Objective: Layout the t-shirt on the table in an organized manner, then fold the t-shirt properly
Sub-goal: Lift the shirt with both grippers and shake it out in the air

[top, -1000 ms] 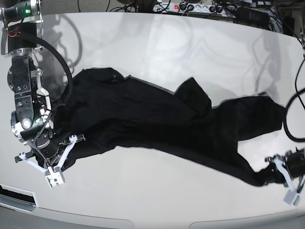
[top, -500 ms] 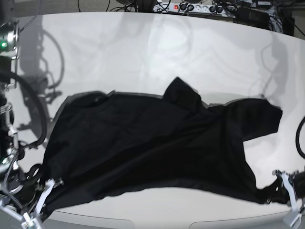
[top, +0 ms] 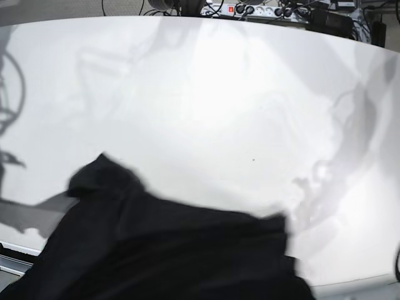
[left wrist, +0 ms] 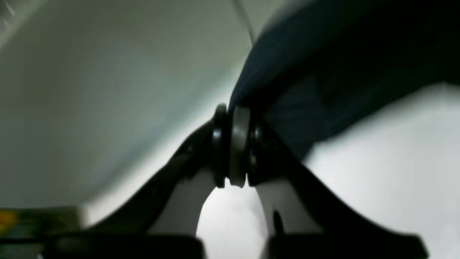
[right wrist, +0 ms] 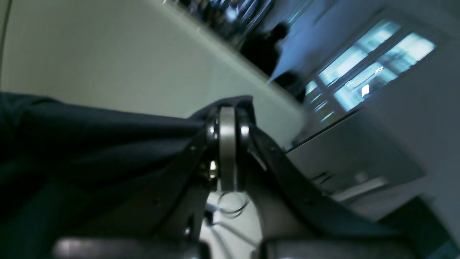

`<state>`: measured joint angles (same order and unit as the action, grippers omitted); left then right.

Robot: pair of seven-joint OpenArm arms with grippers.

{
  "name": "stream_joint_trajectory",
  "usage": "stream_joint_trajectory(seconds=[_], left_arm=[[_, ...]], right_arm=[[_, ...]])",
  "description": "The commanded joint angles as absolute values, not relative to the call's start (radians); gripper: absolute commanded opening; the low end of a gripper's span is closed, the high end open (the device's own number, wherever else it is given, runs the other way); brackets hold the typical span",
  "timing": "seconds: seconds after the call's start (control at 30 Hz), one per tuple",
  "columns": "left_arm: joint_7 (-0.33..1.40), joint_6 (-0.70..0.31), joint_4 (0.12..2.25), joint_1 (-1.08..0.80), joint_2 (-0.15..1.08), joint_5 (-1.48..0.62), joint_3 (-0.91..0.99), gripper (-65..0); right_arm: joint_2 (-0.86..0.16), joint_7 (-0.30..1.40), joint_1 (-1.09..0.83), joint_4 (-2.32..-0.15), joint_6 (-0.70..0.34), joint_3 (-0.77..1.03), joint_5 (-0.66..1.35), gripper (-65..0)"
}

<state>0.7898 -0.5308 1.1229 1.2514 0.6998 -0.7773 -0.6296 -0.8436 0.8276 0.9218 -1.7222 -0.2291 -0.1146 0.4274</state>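
Observation:
The black t-shirt [top: 169, 250] hangs raised in front of the base camera and fills the bottom of that view, one bunched corner sticking up at the left. Behind it lies the white table [top: 219, 106]. Neither arm shows in the base view. In the left wrist view my left gripper [left wrist: 233, 147] is shut, with the t-shirt [left wrist: 323, 72] pinched at its tips and running up to the right. My right gripper [right wrist: 227, 144] is also shut on the t-shirt [right wrist: 90, 133], which drapes away to the left and curls over the fingertips.
A power strip with cables [top: 250, 9] lies along the table's far edge. The table's near edge [top: 356, 289] shows at the bottom right. The right wrist view looks past the table to bright windows [right wrist: 366, 72].
The shirt has come off the tabletop, up and toward the near edge. Both arms have left the base view, and most of the table now shows bare.

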Motion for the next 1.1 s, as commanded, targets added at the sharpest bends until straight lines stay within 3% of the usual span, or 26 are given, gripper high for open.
stream_joint_trajectory(seconds=[0.0, 0.2, 0.37, 0.53, 0.7, 0.9, 1.07], left_arm=[[0.756, -0.516, 1.119, 1.309, 0.688, -0.789, -0.616, -65.0], [0.904, -0.532, 1.015, 1.309, 0.649, -0.947, -0.615, -65.0], [1.042, -0.605, 0.929, 1.309, 0.651, -1.134, -0.615, -65.0], [1.137, -0.622, 0.909, 1.309, 0.651, -1.219, -0.615, -65.0], [1.396, -0.667, 0.91, 1.309, 0.651, -1.484, -0.615, -65.0], [1.396, -0.634, 0.914, 1.309, 0.645, -1.484, -0.615, -65.0], [1.396, -0.63, 0.921, 1.207, 0.646, -1.484, -0.615, -65.0]], right_arm=[[-0.871, 0.811, 0.993, -1.732, -0.219, -0.105, 0.437, -65.0], [-0.931, 0.906, 1.037, -1.732, -0.29, -0.105, 0.621, -65.0], [-0.933, 0.941, 0.903, -1.731, -0.367, -0.105, 0.682, -65.0], [-0.925, 0.952, 0.782, -1.731, -0.369, -0.105, 0.712, -65.0], [-0.926, 1.048, 0.705, -1.732, -0.472, -0.105, 0.866, -65.0], [-0.924, 1.258, 0.588, -1.734, -0.629, -0.105, 1.231, -65.0], [-0.889, 1.304, 0.46, -1.733, -0.637, -0.105, 1.272, -65.0]])
